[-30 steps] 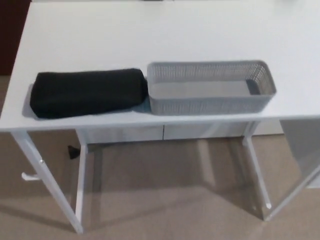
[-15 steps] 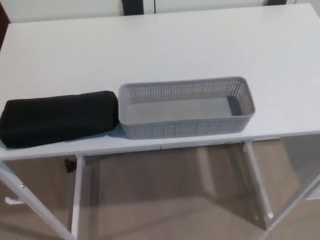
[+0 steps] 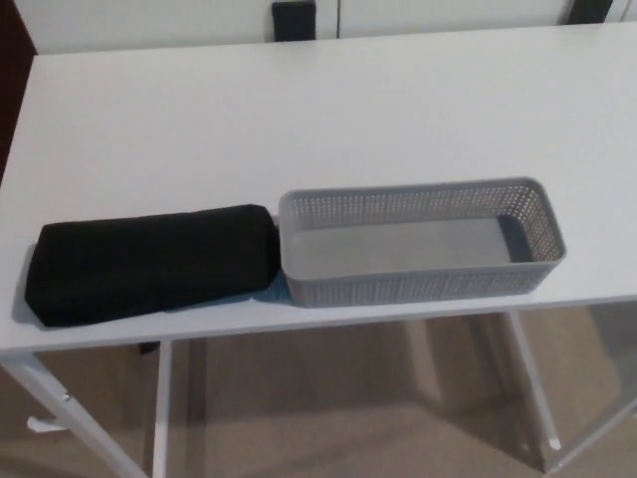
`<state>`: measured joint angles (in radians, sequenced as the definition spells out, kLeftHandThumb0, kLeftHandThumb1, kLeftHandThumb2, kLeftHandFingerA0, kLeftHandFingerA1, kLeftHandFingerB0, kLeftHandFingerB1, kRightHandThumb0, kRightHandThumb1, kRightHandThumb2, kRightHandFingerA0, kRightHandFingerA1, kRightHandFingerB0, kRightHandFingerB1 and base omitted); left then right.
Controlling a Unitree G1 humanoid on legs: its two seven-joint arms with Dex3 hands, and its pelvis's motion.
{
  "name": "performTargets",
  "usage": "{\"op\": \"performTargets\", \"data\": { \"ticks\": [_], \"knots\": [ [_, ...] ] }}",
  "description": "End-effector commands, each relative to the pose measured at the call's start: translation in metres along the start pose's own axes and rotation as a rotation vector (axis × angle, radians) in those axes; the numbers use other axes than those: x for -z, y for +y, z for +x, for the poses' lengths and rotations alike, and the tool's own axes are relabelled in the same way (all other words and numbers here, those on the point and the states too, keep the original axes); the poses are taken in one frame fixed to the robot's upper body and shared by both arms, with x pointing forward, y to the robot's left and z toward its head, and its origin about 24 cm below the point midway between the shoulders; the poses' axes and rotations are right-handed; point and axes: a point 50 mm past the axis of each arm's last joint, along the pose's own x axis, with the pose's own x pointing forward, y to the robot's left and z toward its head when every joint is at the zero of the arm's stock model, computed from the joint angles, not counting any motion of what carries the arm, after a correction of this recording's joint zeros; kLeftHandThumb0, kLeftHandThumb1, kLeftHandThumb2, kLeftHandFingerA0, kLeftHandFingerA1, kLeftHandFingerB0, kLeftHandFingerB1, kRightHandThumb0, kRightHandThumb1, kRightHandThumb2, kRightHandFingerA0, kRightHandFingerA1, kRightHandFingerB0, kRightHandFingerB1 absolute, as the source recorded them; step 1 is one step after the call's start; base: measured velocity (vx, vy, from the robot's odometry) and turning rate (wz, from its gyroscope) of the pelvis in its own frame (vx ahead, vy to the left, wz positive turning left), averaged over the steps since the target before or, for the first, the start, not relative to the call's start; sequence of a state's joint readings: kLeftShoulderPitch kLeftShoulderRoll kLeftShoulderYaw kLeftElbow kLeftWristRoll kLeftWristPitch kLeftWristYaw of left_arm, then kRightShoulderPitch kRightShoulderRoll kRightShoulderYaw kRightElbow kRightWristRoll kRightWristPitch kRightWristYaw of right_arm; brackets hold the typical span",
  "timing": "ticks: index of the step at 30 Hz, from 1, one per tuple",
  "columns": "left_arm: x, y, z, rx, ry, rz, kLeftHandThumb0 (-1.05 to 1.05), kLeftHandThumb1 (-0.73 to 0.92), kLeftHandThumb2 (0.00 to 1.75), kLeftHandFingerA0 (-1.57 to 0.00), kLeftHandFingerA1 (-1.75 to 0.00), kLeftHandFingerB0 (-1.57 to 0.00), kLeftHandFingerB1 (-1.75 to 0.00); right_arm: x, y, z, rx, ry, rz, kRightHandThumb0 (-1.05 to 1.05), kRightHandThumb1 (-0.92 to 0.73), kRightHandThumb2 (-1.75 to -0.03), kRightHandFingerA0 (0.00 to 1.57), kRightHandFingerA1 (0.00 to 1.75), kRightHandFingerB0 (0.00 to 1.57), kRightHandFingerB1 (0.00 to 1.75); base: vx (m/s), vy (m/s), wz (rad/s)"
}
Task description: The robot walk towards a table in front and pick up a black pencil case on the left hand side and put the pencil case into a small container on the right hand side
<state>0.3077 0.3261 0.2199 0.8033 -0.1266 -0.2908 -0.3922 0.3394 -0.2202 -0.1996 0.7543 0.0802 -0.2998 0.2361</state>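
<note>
A black pencil case (image 3: 149, 263) lies flat near the front edge of the white table (image 3: 299, 119), on the left. Its right end touches a grey perforated container (image 3: 418, 244), a long shallow basket that stands to its right with nothing inside. Neither of my hands shows in the head view.
White table legs (image 3: 159, 408) and beige floor show below the front edge. A dark object (image 3: 295, 20) stands behind the table's far edge. A dark red surface (image 3: 12, 90) borders the table at far left.
The whole picture has shifted: the camera moved, and the table top now fills more of the view, with case and container lower down. The things themselves have not moved.
</note>
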Motion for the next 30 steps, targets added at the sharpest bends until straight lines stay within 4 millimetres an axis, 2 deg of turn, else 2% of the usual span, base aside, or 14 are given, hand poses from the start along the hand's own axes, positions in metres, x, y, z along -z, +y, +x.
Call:
{"op": "performTargets", "data": {
  "ticks": [1, 6, 7, 8, 13, 14, 19, 24, 25, 26, 28, 29, 30],
  "knots": [
    [0.004, 0.004, -0.004, -0.012, 0.023, 0.018, -0.23, 0.41, 0.89, -0.33, -0.58, -0.12, -0.48, 0.004, -0.004, -0.002, 0.016, 0.027, -0.020, -0.32, -0.58, -0.57, 0.61, 0.45, 0.22, 0.31, 0.05, -0.104, 0.04],
    [0.002, 0.003, -0.002, -0.005, 0.013, -0.006, -0.22, 0.42, 0.89, -0.33, -0.59, -0.12, -0.48, 0.002, -0.004, -0.001, 0.011, 0.019, -0.013, -0.33, -0.58, -0.57, 0.59, 0.46, 0.23, 0.31, 0.04, -0.101, 0.03],
    [0.002, 0.003, -0.003, -0.007, 0.013, -0.008, -0.28, 0.58, 0.57, -0.43, -0.40, -0.27, -0.30, 0.002, -0.004, -0.001, 0.007, 0.019, -0.008, -0.33, -0.59, -0.57, 0.58, 0.46, 0.22, 0.31, 0.02, -0.091, 0.01],
    [0.001, 0.003, -0.003, -0.006, 0.013, -0.011, -0.21, 0.42, 0.89, -0.32, -0.59, -0.13, -0.49, 0.002, -0.003, -0.001, 0.005, 0.018, -0.004, -0.32, -0.58, -0.57, 0.58, 0.45, 0.21, 0.31, 0.02, -0.088, 0.00],
    [0.002, 0.003, -0.002, -0.004, 0.021, -0.013, -0.21, 0.42, 0.89, -0.32, -0.58, -0.11, -0.48, 0.002, -0.004, -0.001, 0.007, 0.021, -0.007, -0.32, -0.58, -0.57, 0.61, 0.44, 0.21, 0.31, 0.01, -0.049, 0.01],
    [0.001, 0.004, -0.002, -0.009, 0.017, 0.038, -0.22, 0.42, 0.90, -0.33, -0.58, -0.11, -0.48, 0.002, -0.004, 0.000, 0.005, 0.020, -0.007, -0.32, -0.58, -0.57, 0.59, 0.44, 0.21, 0.31, 0.00, -0.081, 0.01],
    [0.001, 0.003, -0.001, 0.002, 0.012, 0.008, -0.22, 0.44, 0.90, -0.30, -0.58, -0.10, -0.47, 0.000, -0.003, -0.002, 0.006, 0.019, 0.007, -0.31, -0.58, -0.57, 0.60, 0.44, 0.22, 0.31, 0.00, -0.085, 0.01],
    [0.001, 0.006, -0.003, -0.012, 0.013, 0.024, -0.22, 0.43, 0.90, -0.31, -0.57, -0.11, -0.48, 0.002, -0.001, -0.003, -0.005, 0.024, -0.008, -0.33, -0.59, -0.57, 0.58, 0.45, 0.21, 0.31, -0.01, -0.087, 0.01],
    [-0.004, 0.011, -0.005, -0.038, -0.018, 0.005, -0.26, 0.57, 0.57, -0.40, -0.39, -0.24, -0.29, 0.003, -0.001, -0.001, -0.003, 0.028, -0.001, -0.32, -0.59, -0.57, 0.59, 0.45, 0.22, 0.31, -0.02, -0.089, 0.01],
    [-0.009, 0.014, -0.007, -0.057, -0.047, -0.012, -0.28, 0.57, 0.57, -0.31, -0.38, -0.19, -0.28, 0.003, -0.001, 0.000, -0.001, 0.031, 0.005, -0.32, -0.59, -0.57, 0.59, 0.45, 0.23, 0.31, -0.02, -0.089, 0.02],
    [-0.018, 0.021, -0.011, -0.098, -0.091, -0.029, -0.30, 0.56, 0.58, -0.25, -0.37, -0.16, -0.28, 0.003, -0.001, 0.000, 0.004, 0.033, 0.008, -0.33, -0.58, -0.57, 0.59, 0.45, 0.23, 0.31, -0.02, -0.090, 0.00],
    [-0.030, 0.036, -0.020, -0.214, -0.134, 0.029, -0.38, 0.53, 0.59, -0.15, -0.44, -0.07, -0.21, 0.002, -0.003, 0.001, 0.005, 0.028, -0.003, -0.34, -0.58, -0.57, 0.59, 0.45, 0.22, 0.31, -0.03, -0.091, 0.01],
    [-0.036, 0.041, -0.024, -0.259, -0.150, 0.054, -0.38, 0.53, 0.59, -0.15, -0.44, -0.07, -0.21, 0.002, -0.003, 0.001, 0.005, 0.026, -0.008, -0.34, -0.58, -0.57, 0.59, 0.45, 0.22, 0.31, -0.03, -0.091, 0.01]
  ]
}}
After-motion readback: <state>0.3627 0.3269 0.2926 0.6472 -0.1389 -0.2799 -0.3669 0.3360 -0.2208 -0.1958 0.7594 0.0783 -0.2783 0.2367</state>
